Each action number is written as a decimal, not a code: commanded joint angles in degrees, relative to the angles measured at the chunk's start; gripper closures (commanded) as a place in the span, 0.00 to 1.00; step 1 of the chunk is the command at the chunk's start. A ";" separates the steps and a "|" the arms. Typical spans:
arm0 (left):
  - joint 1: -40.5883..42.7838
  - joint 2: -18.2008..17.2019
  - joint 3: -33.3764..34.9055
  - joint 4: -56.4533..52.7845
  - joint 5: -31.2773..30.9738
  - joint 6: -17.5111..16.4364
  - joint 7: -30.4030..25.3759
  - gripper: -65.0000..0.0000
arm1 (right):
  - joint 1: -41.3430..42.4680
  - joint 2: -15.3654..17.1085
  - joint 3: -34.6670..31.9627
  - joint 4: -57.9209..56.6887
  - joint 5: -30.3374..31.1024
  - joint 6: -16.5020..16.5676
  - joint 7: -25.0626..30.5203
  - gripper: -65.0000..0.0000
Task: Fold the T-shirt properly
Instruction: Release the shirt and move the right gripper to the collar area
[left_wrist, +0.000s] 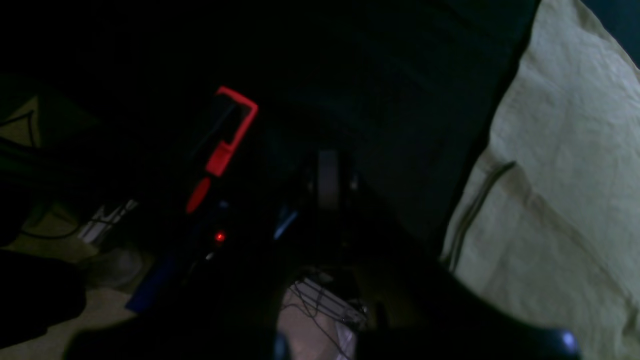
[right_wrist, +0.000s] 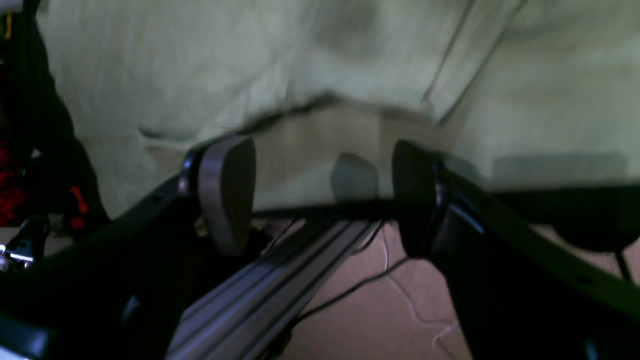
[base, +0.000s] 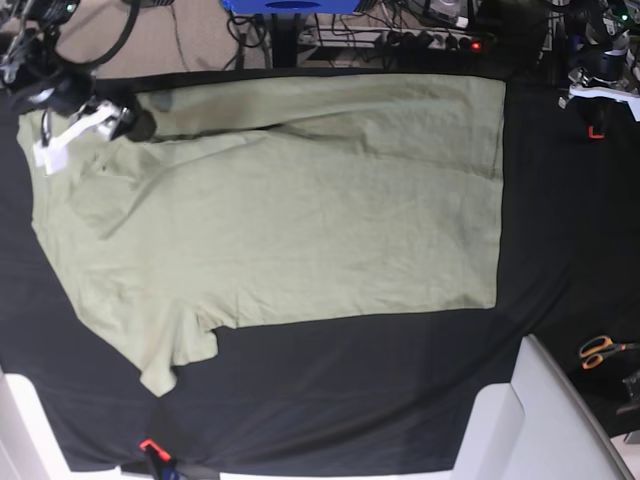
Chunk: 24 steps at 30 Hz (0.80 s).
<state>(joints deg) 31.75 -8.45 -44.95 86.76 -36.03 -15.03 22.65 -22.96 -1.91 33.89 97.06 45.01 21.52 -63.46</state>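
T-shirt: the pale sage-green T-shirt (base: 290, 200) lies spread flat across the middle of the worktop, hem toward the base view's right, shoulders toward its left, one sleeve poking out at the lower left, and wrinkles showing all over.
Top edge: a strip along the far side of the shirt is turned over onto the body, and it runs nearly the whole length.
Worktop: it is covered by a large black cloth (base: 400, 380), which frames the shirt on every side.
Right arm: there it is at the base view's top left, right over the shirt's upper corner near the fold.
Right fingers: the right gripper (right_wrist: 320, 195) stands well apart, with grey pads either side of a clear gap, green fabric just beyond them and nothing between them.
Left arm: up in the base view's top right corner, off the shirt and out over the black cloth's edge.
Left fingers: the left gripper (left_wrist: 327, 180) is shut tight, and the dark wrist view shows no cloth in it; the shirt sits off to the side in that view.
Room, far side: a blue stand (base: 290, 6), cables and a power strip with a red light (base: 476, 44) line the floor behind the worktop.
Room, near side: orange-handled scissors (base: 601, 350) lie at the right, beside a pale grey panel (base: 540, 420).
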 joint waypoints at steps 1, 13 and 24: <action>0.56 -0.65 -0.46 0.76 -0.23 -0.14 -1.25 1.00 | 0.06 0.73 0.26 -0.04 0.92 0.24 0.74 0.38; 0.56 -0.65 -0.46 0.76 -0.23 -0.14 -1.25 1.00 | 3.84 0.29 0.00 -9.45 0.92 0.42 1.70 0.38; 0.47 -0.65 -0.46 0.67 -0.23 -0.14 -1.25 1.00 | 6.83 1.08 0.26 -14.20 0.92 0.33 3.73 0.38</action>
<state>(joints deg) 31.75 -8.27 -44.93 86.76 -36.01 -15.05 22.70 -16.08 -1.72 33.95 82.19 45.06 21.54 -59.92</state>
